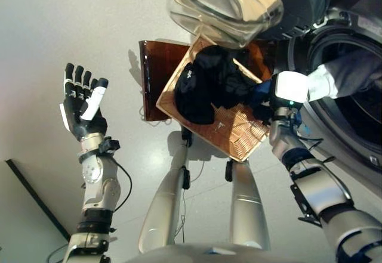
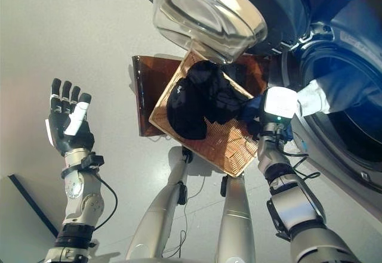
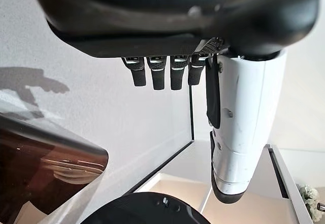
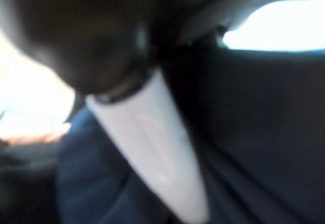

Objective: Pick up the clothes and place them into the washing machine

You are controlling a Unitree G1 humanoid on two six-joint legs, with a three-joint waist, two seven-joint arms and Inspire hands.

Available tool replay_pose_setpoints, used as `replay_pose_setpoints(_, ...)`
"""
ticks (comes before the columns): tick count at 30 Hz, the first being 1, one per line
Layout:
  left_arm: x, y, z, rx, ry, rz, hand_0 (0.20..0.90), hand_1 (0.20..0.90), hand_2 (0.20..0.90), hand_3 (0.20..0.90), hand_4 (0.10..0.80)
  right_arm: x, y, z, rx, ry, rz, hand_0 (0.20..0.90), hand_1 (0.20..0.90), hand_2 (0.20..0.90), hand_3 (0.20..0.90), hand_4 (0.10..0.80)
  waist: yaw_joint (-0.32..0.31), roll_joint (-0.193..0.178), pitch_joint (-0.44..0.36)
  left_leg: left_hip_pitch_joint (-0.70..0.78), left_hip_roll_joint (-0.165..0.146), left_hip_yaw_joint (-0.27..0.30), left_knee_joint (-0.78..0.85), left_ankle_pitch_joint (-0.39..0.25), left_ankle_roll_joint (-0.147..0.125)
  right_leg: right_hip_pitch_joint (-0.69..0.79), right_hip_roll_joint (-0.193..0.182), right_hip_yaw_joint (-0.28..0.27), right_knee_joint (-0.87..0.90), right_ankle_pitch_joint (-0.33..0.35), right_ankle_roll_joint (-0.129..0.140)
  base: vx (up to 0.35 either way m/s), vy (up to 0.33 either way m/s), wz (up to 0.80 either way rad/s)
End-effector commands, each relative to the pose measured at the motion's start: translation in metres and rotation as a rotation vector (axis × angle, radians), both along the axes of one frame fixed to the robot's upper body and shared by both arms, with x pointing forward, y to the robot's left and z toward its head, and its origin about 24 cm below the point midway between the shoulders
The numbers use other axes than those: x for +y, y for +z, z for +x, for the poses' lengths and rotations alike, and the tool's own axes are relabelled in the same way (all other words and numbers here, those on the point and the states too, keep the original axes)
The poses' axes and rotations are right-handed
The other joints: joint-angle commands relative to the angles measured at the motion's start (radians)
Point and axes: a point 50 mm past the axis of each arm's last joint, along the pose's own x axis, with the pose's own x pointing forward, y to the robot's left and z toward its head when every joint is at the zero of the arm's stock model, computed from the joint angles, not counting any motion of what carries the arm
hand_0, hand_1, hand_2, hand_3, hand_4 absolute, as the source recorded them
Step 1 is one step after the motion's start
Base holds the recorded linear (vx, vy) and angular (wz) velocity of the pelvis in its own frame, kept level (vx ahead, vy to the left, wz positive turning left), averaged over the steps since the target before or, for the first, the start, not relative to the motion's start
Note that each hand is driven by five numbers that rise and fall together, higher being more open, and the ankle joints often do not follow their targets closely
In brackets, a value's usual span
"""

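Observation:
A shallow wicker basket (image 1: 239, 133) rests tilted on a low dark brown box (image 1: 156, 66) beside the washing machine. Black clothes (image 1: 203, 90) are heaped in it. My right hand (image 1: 267, 103) is at the basket's edge nearest the machine. Its white-covered thumb (image 4: 152, 148) presses into a dark blue cloth (image 1: 258, 90) and the hand is curled on it. A grey and white garment (image 1: 346, 75) hangs in the drum opening (image 1: 358, 105). My left hand (image 1: 80, 105) is raised at the left, open and empty, fingers (image 3: 157, 74) straight.
The machine's round glass door (image 1: 227, 3) stands open above the basket's far end. The machine's dark front rim (image 1: 334, 149) curves along the right. Pale floor (image 1: 71, 24) lies to the left of the box.

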Motion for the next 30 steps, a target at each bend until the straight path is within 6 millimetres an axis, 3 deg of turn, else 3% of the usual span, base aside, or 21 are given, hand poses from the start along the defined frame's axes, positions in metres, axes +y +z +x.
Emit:
replay_pose_setpoints(1,0.026,0.032,-0.019,-0.170,0.088,0.118,0.900,0.900,0.900,0.900,0.800,-0.005,0.030,0.005,-0.127,0.020,-0.100,0.200,0.200,0.200,0.200,0.300,0.009,-0.008,-0.034,0.025,-0.013,0.007,-0.009,-0.075,-0.093,0.024,-0.026,-0.027,-0.097,0.009,0.026,0.017,-0.012,0.06)
replay_pose_setpoints(12,0.029,0.025,-0.021,-0.142,0.101,0.110,0.900,0.900,0.900,0.900,0.800,-0.006,0.079,0.003,-0.363,0.120,-0.060,0.200,0.200,0.200,0.200,0.300,0.003,-0.029,-0.062,0.065,-0.005,-0.002,-0.009,-0.084,-0.090,0.060,-0.022,-0.036,-0.085,-0.009,0.024,0.014,-0.011,0.03)
replay_pose_setpoints(20,0.028,0.022,-0.021,-0.135,0.111,0.100,0.900,0.900,0.900,0.900,0.800,-0.001,0.079,-0.012,-0.447,0.239,0.067,0.200,0.200,0.200,0.200,0.300,-0.010,-0.034,-0.071,0.087,-0.005,-0.005,-0.009,-0.091,-0.086,0.086,-0.024,-0.041,-0.085,-0.017,0.024,0.005,-0.003,0.02)
replay_pose_setpoints(23,0.030,0.020,-0.024,-0.134,0.128,0.096,0.900,0.900,0.900,0.900,0.800,-0.001,0.071,-0.022,-0.459,0.271,0.110,0.200,0.200,0.200,0.200,0.300,-0.016,-0.038,-0.072,0.092,-0.004,-0.004,-0.009,-0.092,-0.085,0.094,-0.024,-0.040,-0.087,-0.019,0.026,0.002,0.002,-0.01)
replay_pose_setpoints(30,0.031,0.022,-0.024,-0.143,0.134,0.103,0.900,0.900,0.900,0.900,0.800,-0.002,0.067,-0.018,-0.392,0.282,0.066,0.200,0.200,0.200,0.200,0.300,-0.014,-0.039,-0.070,0.090,-0.005,-0.002,-0.009,-0.092,-0.085,0.099,-0.024,-0.044,-0.100,-0.014,0.025,0.000,0.000,0.00)
